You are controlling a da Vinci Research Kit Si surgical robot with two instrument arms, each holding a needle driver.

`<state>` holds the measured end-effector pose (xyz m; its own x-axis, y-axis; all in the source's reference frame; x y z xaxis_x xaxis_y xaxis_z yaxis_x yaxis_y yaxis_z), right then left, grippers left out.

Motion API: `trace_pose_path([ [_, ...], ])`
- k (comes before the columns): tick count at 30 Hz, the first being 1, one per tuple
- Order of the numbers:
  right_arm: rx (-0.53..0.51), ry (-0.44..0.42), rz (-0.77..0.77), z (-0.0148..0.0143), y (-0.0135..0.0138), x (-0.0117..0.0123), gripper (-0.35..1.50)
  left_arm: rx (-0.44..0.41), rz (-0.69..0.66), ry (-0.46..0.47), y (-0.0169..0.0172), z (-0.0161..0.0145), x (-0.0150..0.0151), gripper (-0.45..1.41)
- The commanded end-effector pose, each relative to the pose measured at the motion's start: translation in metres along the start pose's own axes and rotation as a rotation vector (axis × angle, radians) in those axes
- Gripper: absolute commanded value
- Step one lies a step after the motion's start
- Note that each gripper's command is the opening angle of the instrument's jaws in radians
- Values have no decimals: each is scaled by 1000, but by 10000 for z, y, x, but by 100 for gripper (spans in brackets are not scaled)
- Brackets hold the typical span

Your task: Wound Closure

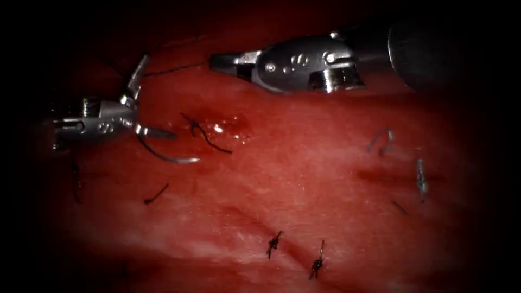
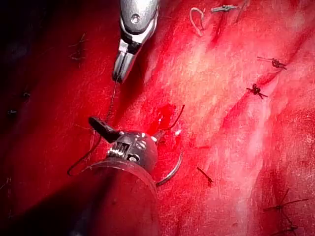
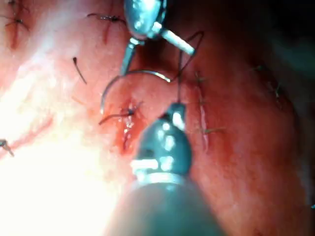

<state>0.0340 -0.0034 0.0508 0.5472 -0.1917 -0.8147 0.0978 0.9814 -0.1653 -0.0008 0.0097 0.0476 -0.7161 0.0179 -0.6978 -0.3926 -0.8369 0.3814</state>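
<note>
Gaping left pincer (image 1: 145, 95), needle (image 1: 165, 155) beneath

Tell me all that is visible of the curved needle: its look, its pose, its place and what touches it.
The needle is a thin, curved piece of grey metal, an open arc. It lies low over the tissue, left of the wet cut, and appears to be out of the tissue. The left gripper stands wide open; the needle meets its lower jaw partway along the arc, while one end points free to the right.

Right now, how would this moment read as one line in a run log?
left pincer: open, needle at lower jaw, above tissue | right pincer: shut on thread
</note>
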Motion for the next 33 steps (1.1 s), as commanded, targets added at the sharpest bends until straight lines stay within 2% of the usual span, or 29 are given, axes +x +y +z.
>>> trace_pose_path([
  [1, 0, -1, 3, 9, -2, -5, -35, 0, 0, 3, 3, 8, -1, 116],
  [4, -9, -22, 12, 18, 9, -24, -35, 7, -3, 8, 2, -4, 4, 118],
  [6, -20, -41, 17, 31, 20, -49, -35, 19, -8, 25, 1, -17, 15, 121],
  [7, -31, -62, 12, 46, 23, -76, -35, 35, -18, 49, -2, -34, 33, 121],
  [9, -27, -71, 37, 51, 22, -84, -35, 39, -21, 58, -3, -41, 42, 121],
  [11, -20, -81, 125, 57, 19, -92, -35, 41, -24, 67, -1, -49, 54, 121],
  [12, -42, -71, 174, 58, 19, -93, 15, 40, -24, 72, 1, -52, 61, 121],
  [13, -80, -51, 240, 58, 22, -95, 84, 40, -23, 75, 3, -54, 65, 121],
  [14, -107, -35, 269, 58, 25, -94, 135, 39, -17, 80, 5, -55, 68, 121],
  [15, -138, -14, 288, 57, 28, -93, 148, 38, -16, 86, 7, -55, 71, 121],
  [16, -188, 44, 320, 49, 30, -88, 148, 39, -15, 91, 10, -54, 72, 121],
  [23, -244, 160, 397, 0, 54, -64, 148, 34, -6, 99, 21, -46, 60, 121],
  [24, -283, 225, 423, -32, 64, -56, 148, 28, 6, 99, 26, -45, 55, 121],
  [26, -289, 239, 429, -42, 67, -55, 148, 26, 7, 99, 27, -46, 54, 121],
  [27, -307, 271, 444, -74, 75, -57, 148, 21, 10, 98, 29, -48, 53, 121],
  [28, -307, 271, 444, -74, 75, -57, 148, 21, 10, 98, 29, -48, 53, 121],
  [29, -315, 304, 464, -119, 83, -70, 148, 16, 12, 97, 31, -49, 52, 121],
  [30, -315, 304, 464, -119, 83, -70, 148, 16, 12, 97, 31, -49, 52, 121],
  [31, -324, 307, 460, -147, 84, -82, 148, 13, 8, 96, 32, -49, 51, 121],
  [33, -326, 332, 460, -176, 83, -99, 148, 12, 4, 95, 34, -46, 50, 120],
])
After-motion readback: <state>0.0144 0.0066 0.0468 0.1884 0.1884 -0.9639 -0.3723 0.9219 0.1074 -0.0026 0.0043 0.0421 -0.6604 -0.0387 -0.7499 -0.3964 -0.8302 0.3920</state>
